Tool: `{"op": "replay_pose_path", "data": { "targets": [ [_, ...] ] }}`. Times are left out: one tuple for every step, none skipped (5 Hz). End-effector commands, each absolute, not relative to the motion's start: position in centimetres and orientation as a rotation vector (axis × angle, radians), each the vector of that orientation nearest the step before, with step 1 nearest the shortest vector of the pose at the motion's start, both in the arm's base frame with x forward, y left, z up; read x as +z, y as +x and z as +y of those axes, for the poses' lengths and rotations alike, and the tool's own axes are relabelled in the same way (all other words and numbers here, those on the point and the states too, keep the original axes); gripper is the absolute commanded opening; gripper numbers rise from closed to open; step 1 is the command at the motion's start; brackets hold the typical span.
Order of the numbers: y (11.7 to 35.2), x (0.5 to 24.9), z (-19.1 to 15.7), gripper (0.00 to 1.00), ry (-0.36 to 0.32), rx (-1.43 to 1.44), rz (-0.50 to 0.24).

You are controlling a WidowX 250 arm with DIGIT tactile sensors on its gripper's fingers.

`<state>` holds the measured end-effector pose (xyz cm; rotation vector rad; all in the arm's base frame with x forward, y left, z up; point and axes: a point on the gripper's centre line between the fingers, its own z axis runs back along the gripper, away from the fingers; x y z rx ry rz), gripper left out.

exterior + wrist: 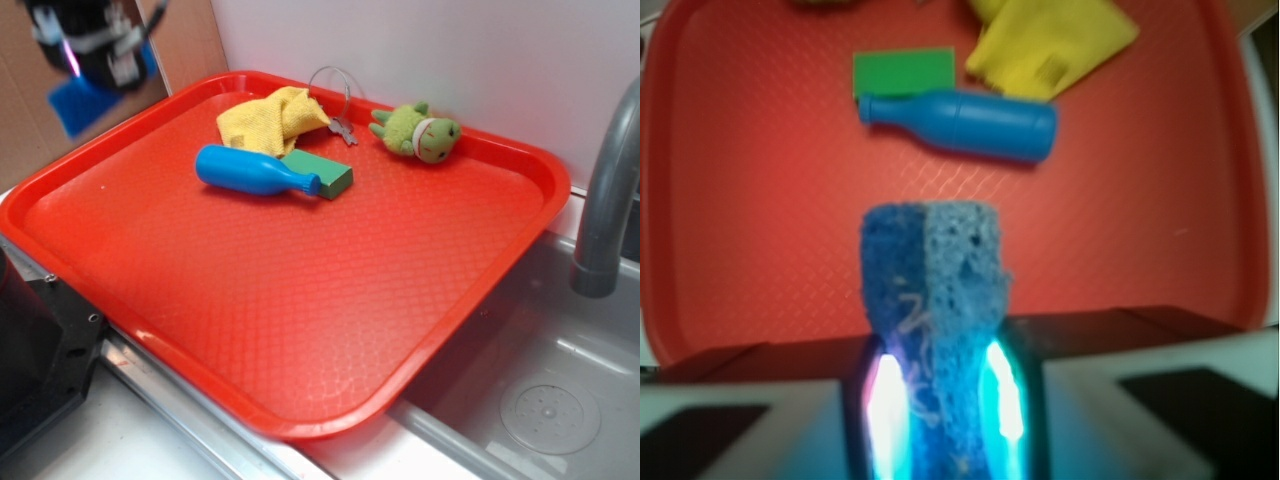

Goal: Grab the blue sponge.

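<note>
Pincer [940, 400] clamped narrowly on the blue sponge [932, 290], pinched at its lower end with its long axis running straight out past the fingertips, raised well above the left part of the red tray [300, 300], blue bottle [965, 122] far ahead.

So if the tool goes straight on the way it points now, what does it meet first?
Probably bare red tray. The tool is shut on the blue sponge, which would land first, short of the blue bottle. Depth is unclear.
</note>
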<state>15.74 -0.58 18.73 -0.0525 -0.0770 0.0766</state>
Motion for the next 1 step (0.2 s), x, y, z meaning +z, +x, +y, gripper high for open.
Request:
{"op": "replay_pose_path", "data": {
  "targets": [
    [19.28,29.38,0.85,0.00,-0.033,0.121,-0.105]
  ]
}}
